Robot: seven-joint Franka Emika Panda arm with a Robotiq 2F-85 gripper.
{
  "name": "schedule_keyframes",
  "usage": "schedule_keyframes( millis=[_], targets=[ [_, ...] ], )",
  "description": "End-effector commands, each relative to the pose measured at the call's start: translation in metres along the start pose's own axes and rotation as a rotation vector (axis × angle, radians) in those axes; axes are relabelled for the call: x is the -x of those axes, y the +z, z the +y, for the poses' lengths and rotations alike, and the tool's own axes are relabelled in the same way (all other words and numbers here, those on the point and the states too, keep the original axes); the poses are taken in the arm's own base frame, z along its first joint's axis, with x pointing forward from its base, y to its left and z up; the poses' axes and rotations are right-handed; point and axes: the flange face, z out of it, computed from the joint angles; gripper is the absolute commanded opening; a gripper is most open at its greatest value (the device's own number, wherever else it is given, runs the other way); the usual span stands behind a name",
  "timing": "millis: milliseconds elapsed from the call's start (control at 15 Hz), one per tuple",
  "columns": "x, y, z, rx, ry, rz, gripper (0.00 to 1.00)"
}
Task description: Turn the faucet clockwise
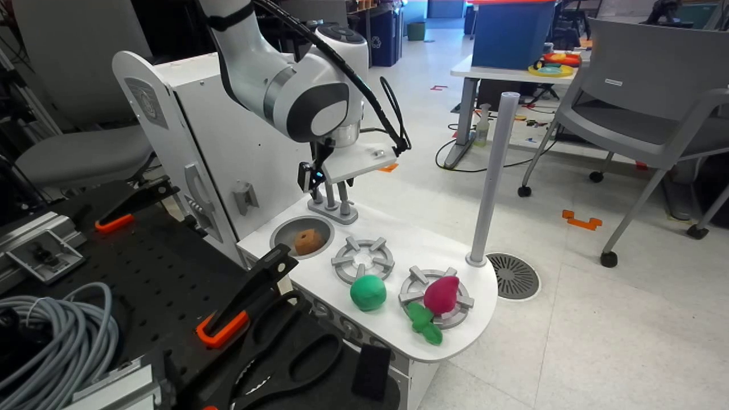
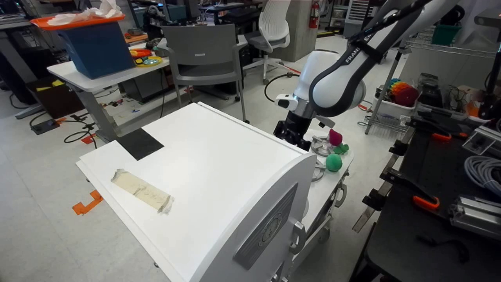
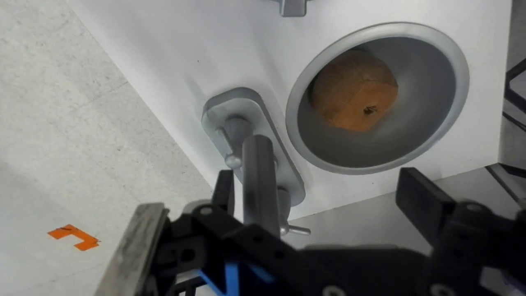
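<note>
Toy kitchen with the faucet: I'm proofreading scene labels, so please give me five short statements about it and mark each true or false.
The gripper is open. True.
The faucet has only one handle. False: the wrist view shows two handles on the faucet.
A brown toy lies inside the sink. True.
The green ball is in the sink. False: the green ball is outside it, by a burner.
The magenta toy sits at least partly on another burner. True.
</note>
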Motion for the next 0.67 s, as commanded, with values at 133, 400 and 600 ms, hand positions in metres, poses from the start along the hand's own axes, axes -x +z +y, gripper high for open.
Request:
schedule_keyframes(
  millis=[133,400,600],
  targets=[
    [-0.0019,0.0007,0.0069,-0.004,-0.077,0.042,1.0],
    [-0.0008,0.0043,0.0044,-0.055,-0.031,0.029,1.0],
    [0.0019,0.0058,0.0036,-0.115,0.015,0.013,1.0]
  ],
)
